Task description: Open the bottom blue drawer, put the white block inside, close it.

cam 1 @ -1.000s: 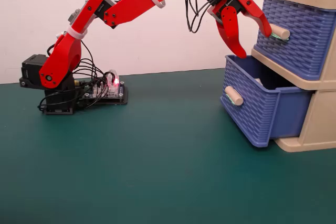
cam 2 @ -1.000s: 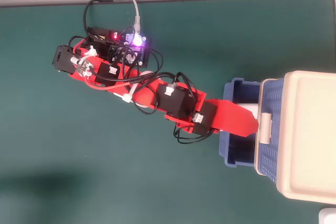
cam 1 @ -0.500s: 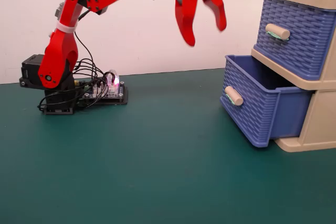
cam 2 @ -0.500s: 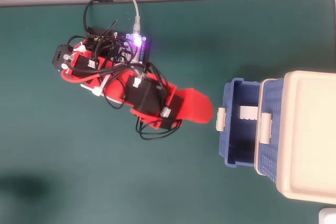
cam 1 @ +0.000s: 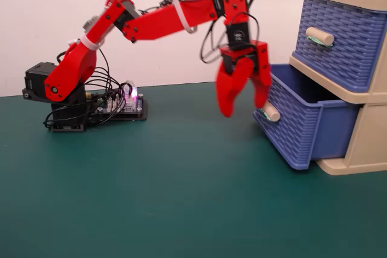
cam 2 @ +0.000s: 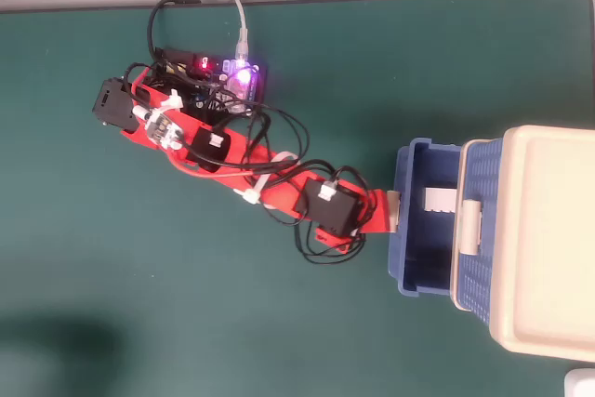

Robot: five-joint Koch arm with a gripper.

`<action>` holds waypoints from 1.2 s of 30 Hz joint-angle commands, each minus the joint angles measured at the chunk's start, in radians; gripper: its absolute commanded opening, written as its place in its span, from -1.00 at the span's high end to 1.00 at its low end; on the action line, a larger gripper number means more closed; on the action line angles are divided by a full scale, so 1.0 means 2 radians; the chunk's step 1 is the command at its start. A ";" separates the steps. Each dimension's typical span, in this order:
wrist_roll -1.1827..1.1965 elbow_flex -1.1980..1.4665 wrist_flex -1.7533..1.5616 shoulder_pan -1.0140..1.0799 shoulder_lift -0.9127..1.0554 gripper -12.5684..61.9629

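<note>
The bottom blue drawer (cam 1: 302, 128) of the beige cabinet (cam 1: 363, 143) is pulled out and open. Its beige handle (cam 1: 271, 113) faces the arm. In the overhead view the drawer (cam 2: 414, 267) is open at the top, and the white block (cam 2: 437, 199) lies inside on its floor. The block is hidden in the fixed view. My red gripper (cam 1: 243, 106) hangs open and empty just in front of the drawer, its right finger (cam 1: 262, 86) next to the handle. In the overhead view the gripper (cam 2: 379, 213) sits against the handle (cam 2: 394, 211), mostly hidden under the wrist.
The upper blue drawer (cam 1: 338, 34) is shut. The arm's base (cam 1: 60, 104) and a control board with lit LEDs (cam 2: 232, 76) stand at the far left with loose cables. The green mat (cam 1: 181, 197) ends at a white wall behind.
</note>
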 commanded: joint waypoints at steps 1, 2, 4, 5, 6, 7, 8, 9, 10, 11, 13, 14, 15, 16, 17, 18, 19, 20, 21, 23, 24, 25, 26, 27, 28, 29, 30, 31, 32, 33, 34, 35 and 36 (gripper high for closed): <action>0.033 -0.031 -0.044 -0.018 0.007 -0.24; 0.036 -0.037 -0.054 -0.021 0.006 -0.25; 0.041 -0.044 -0.071 -0.028 0.006 -0.25; 0.044 -0.046 -0.086 -0.031 0.005 -0.25; 0.044 -0.048 -0.100 -0.034 0.004 -0.25; 0.044 -0.048 -0.117 -0.037 0.000 -0.25; 0.044 -0.048 -0.140 -0.040 -0.005 -0.25; 0.044 -0.048 -0.163 -0.042 -0.012 -0.25; 0.044 -0.048 -0.189 -0.044 -0.017 -0.25; 0.044 -0.048 -0.225 -0.048 -0.025 -0.25; 0.044 -0.048 -0.279 -0.048 -0.040 -0.25; 0.044 -0.048 -0.302 -0.049 -0.047 -0.25; 0.044 -0.048 -0.321 -0.051 -0.053 -0.25; 0.044 -0.048 -0.337 -0.054 -0.057 -0.25; 0.044 -0.048 -0.344 -0.055 -0.058 -0.25; 0.044 -0.047 -0.343 -0.054 -0.058 -0.25; 0.045 -0.044 -0.336 -0.054 -0.054 -0.25; 0.045 -0.047 -0.321 -0.053 -0.049 -0.25; 0.045 -0.048 -0.291 -0.052 -0.029 -0.25; 0.044 -0.045 -0.227 -0.048 0.018 -0.25; 0.044 -0.046 -0.186 -0.043 0.044 -0.25; 0.044 -0.046 -0.145 -0.033 0.074 -0.25; 0.044 -0.045 -0.089 -0.012 0.114 -0.25; 0.044 -0.044 -0.043 0.006 0.143 -0.25; 0.042 -0.041 0.010 0.025 0.172 -0.25; 0.040 -0.040 0.062 0.044 0.202 -0.25; 0.038 -0.038 0.106 0.064 0.230 -0.25; 0.035 -0.030 0.141 0.088 0.261 -0.25; 0.028 -0.012 0.145 0.107 0.282 -0.25; 0.018 0.016 0.143 0.127 0.302 -0.25; 0.005 0.046 0.143 0.152 0.326 -0.25; -0.013 0.080 0.142 0.179 0.356 -0.25; -0.046 0.126 0.140 0.212 0.394 -0.25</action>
